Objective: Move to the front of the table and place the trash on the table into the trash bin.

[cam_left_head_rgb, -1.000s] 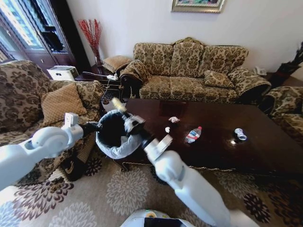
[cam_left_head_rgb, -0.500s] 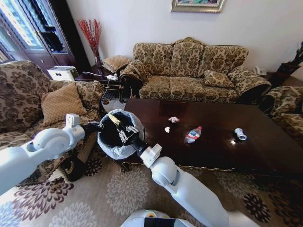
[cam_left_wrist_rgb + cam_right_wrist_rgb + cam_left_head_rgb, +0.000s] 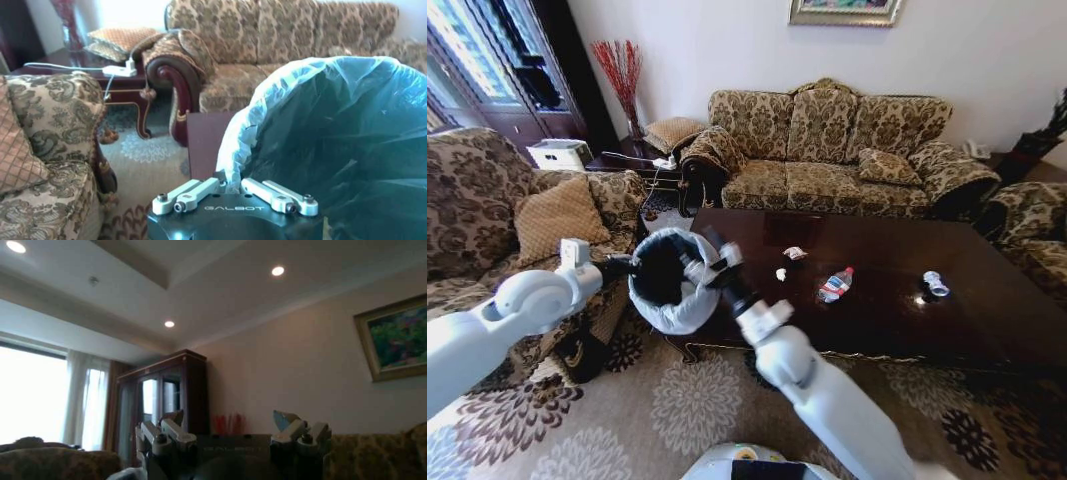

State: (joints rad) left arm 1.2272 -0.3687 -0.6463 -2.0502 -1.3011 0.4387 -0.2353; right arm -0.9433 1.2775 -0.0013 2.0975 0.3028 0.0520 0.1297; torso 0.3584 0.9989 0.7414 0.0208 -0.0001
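Head view: left gripper (image 3: 623, 266) pinches the round trash bin's (image 3: 670, 308) crinkly bag rim; right gripper (image 3: 717, 262) gapes.

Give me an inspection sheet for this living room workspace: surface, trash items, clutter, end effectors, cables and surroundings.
Surface: glossy dark brown wooden coffee table, mostly bare.
Job's things: clear plastic bottle with red label, small crushed silvery-white can and white crumpled paper scraps lie on the table; round black bin lined with a whitish plastic bag is held at the table's left end.
Clutter: nothing seen.
End effectors: left end effector shut on the bin's bag rim; right end effector open, empty, above the bin's mouth.
Cables: white cable and adapter on the side table.
Surroundings: patterned sofas, patterned carpet, dark cabinet, framed picture.
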